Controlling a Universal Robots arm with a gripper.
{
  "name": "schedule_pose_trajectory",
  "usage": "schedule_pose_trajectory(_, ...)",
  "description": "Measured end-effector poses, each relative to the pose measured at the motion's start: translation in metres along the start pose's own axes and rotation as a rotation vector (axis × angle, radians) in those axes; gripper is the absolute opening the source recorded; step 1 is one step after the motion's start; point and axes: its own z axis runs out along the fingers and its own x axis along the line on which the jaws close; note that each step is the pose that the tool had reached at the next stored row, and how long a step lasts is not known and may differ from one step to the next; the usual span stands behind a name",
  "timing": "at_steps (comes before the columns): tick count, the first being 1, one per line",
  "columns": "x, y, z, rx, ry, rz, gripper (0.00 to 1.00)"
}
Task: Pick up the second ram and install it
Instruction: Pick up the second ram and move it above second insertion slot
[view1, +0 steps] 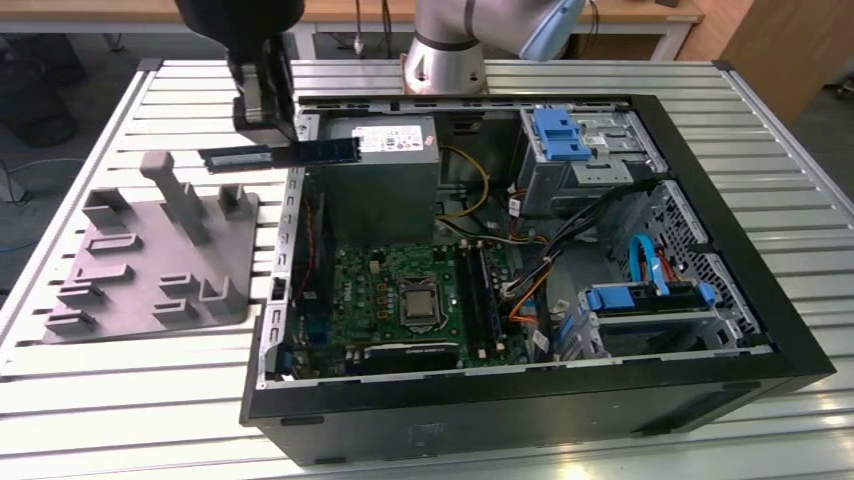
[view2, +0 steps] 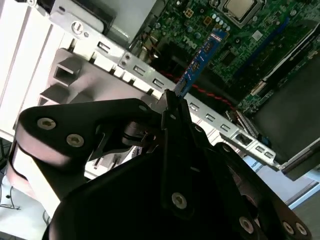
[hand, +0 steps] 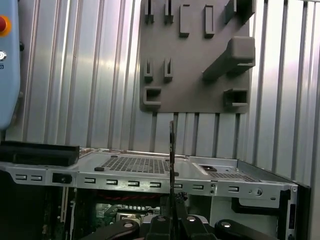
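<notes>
The second ram (view1: 280, 153) is a thin dark stick held level in the air above the left wall of the open computer case (view1: 747, 250), between the case and the grey block. My gripper (view1: 272, 135) is shut on its middle. In the second wrist view the stick (view2: 200, 62) runs out from the closed fingers (view2: 167, 107) towards the green motherboard (view2: 240, 50). Seen edge-on in the first wrist view, it (hand: 171, 150) is a thin line rising from the gripper (hand: 172, 202). The motherboard (view1: 387, 290) lies inside the case, with long slots (view1: 481, 290) beside the processor socket.
A grey moulded block with posts and slots (view1: 160, 250) lies on the slatted table at the exterior view's left of the case. Inside the case are a power supply (view1: 380, 150), drive cages with blue clips (view1: 561, 135) and loose cables (view1: 587, 230). The arm's base (view1: 447, 60) stands behind the case.
</notes>
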Motion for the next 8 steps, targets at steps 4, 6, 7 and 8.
schedule_pose_trajectory(4,0.0009,-0.0137,0.0004,0.0,0.0,0.0,0.14)
schedule_pose_trajectory(6,0.0015,-0.0206,0.0006,0.0,0.0,0.0,0.14)
schedule_pose_trajectory(7,0.0017,-0.024,0.0006,-0.0001,0.0,0.0,0.14)
schedule_pose_trajectory(8,0.0019,-0.0273,0.0008,-0.0001,0.0,0.0,0.14)
